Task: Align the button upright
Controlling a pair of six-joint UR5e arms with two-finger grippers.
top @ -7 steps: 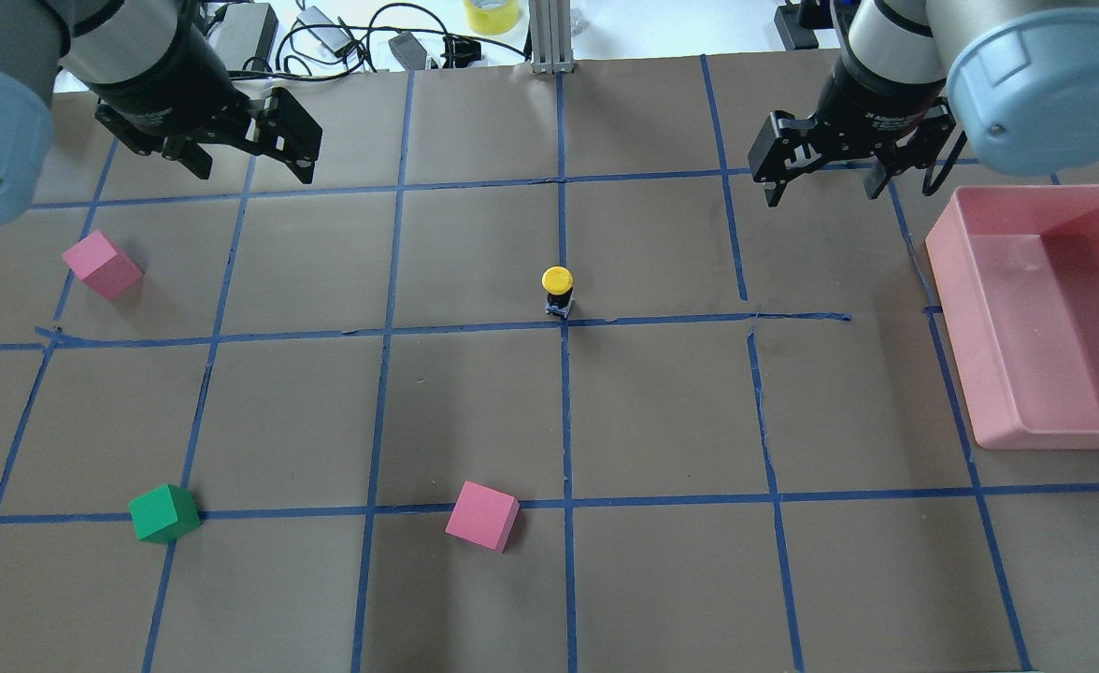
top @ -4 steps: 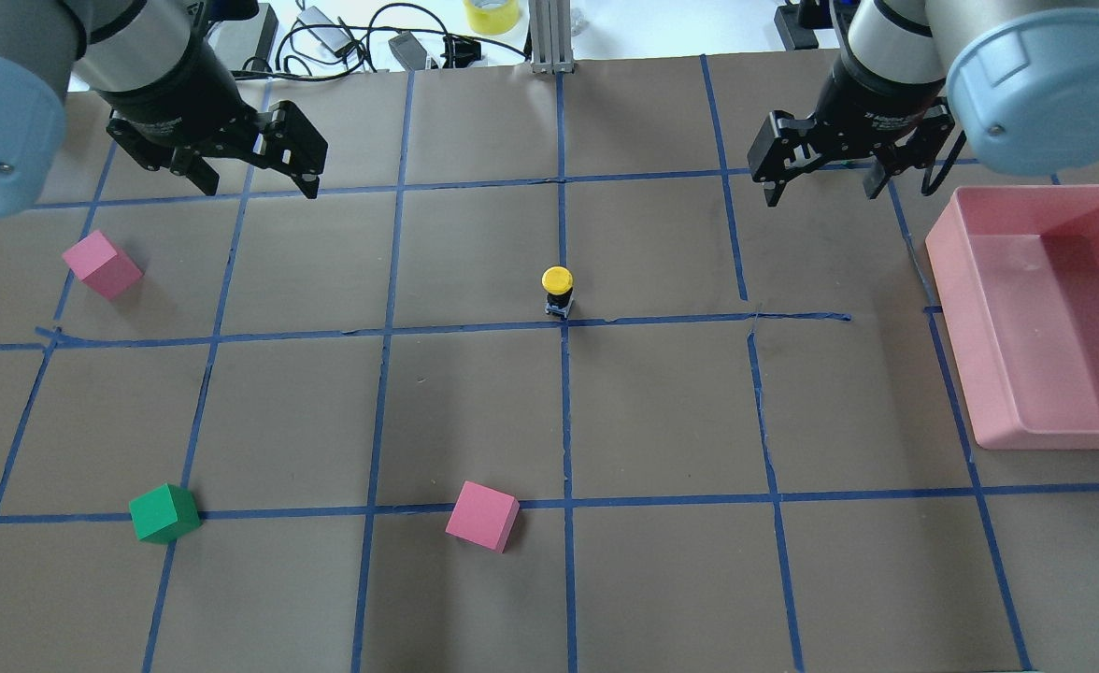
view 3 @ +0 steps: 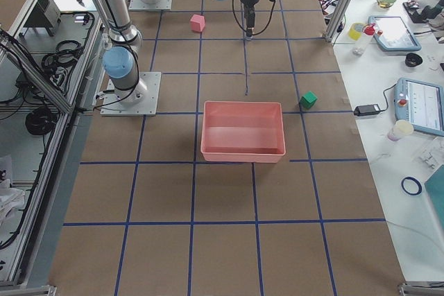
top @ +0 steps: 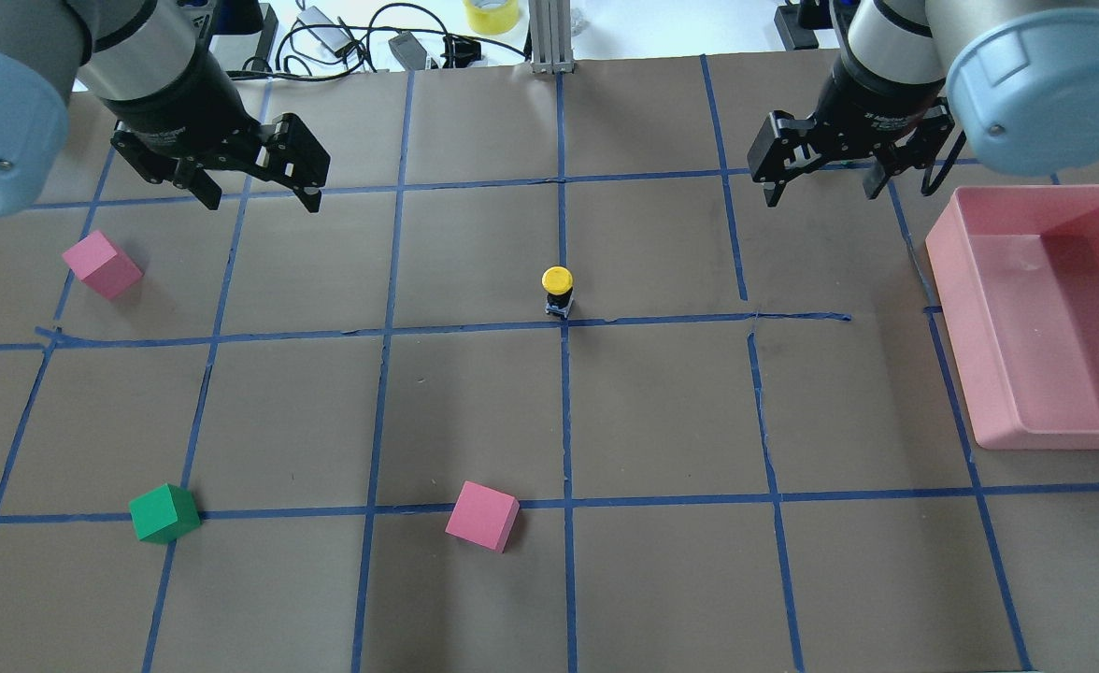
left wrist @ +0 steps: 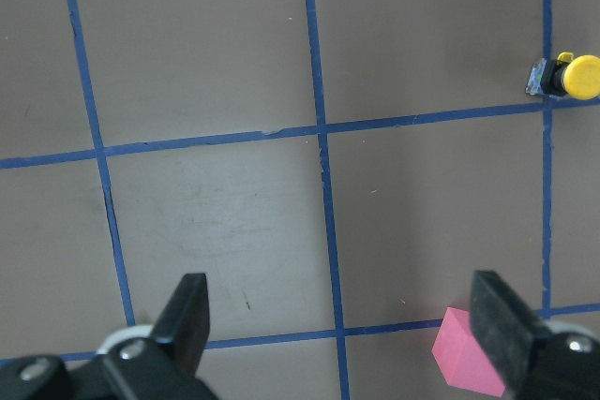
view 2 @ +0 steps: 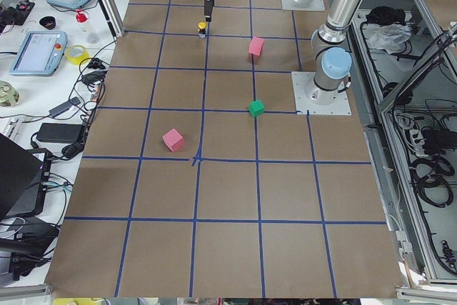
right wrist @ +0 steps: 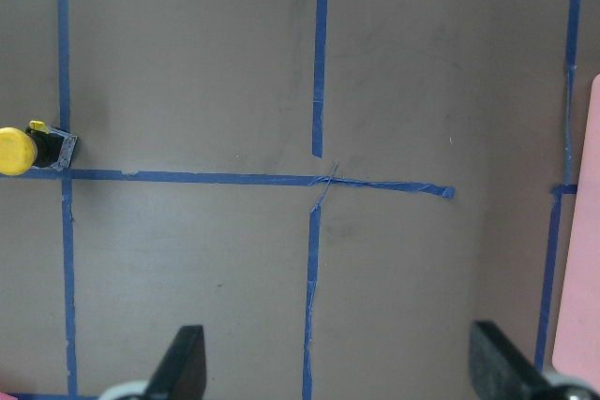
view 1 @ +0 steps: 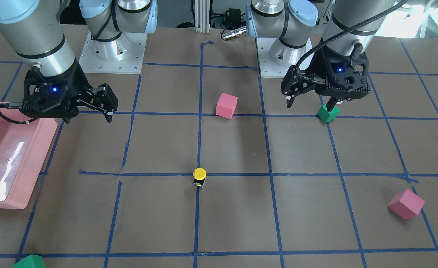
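The round yellow-capped button stands, apparently upright, on matte brown paper.

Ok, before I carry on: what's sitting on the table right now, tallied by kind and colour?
pink cubes: 2
green cubes: 2
button: 1
pink tray: 1
Total: 6

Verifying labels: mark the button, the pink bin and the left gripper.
button (top: 557, 279): overhead view, on its yellow cap.
pink bin (top: 965, 308): overhead view, on the wall facing the button.
left gripper (top: 262, 204): overhead view, midway between its open fingertips.
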